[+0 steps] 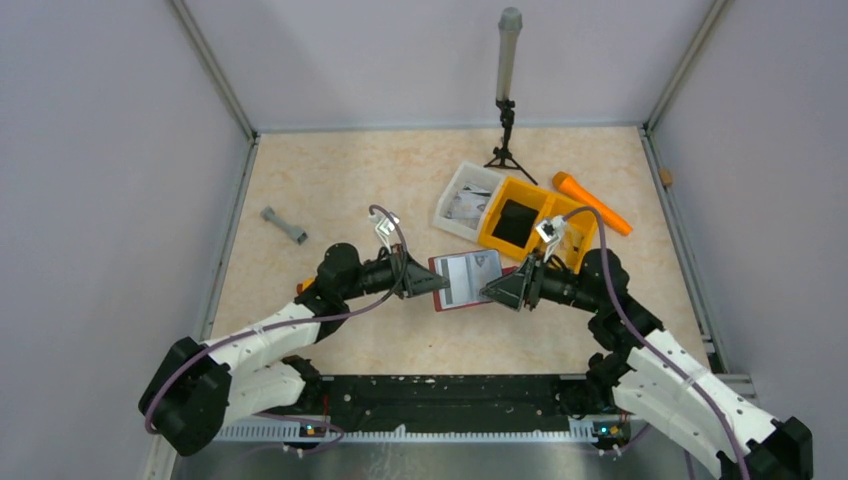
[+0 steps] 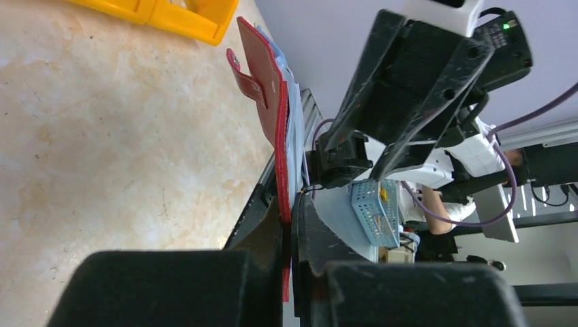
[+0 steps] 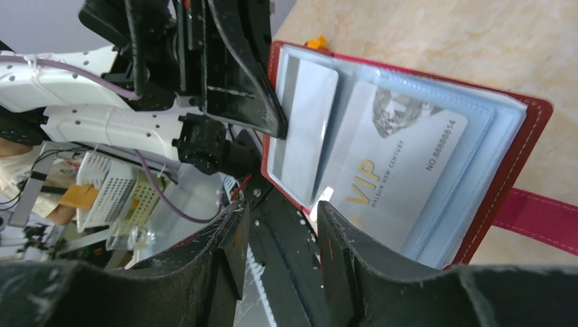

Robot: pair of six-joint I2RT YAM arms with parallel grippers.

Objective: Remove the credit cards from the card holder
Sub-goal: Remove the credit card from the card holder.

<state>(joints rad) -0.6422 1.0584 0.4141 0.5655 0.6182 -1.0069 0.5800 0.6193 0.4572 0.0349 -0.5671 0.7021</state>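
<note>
Near the yellow bin (image 2: 191, 20) the left gripper (image 2: 292, 211) clamps the open card holder (image 3: 528, 129); the right gripper (image 3: 283, 225), jaws parted, should pinch the likely stiff, slick credit cards (image 3: 395, 157) by their protruding edge.

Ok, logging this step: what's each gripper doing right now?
Left gripper: closed on the card holder.
Right gripper: partly open, jaws by the VIP card corner.

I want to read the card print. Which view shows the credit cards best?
The right wrist view: the credit cards face the lens inside the open card holder, print legible. The top external view shows them small and pale; the left wrist view catches only thin edges.
</note>
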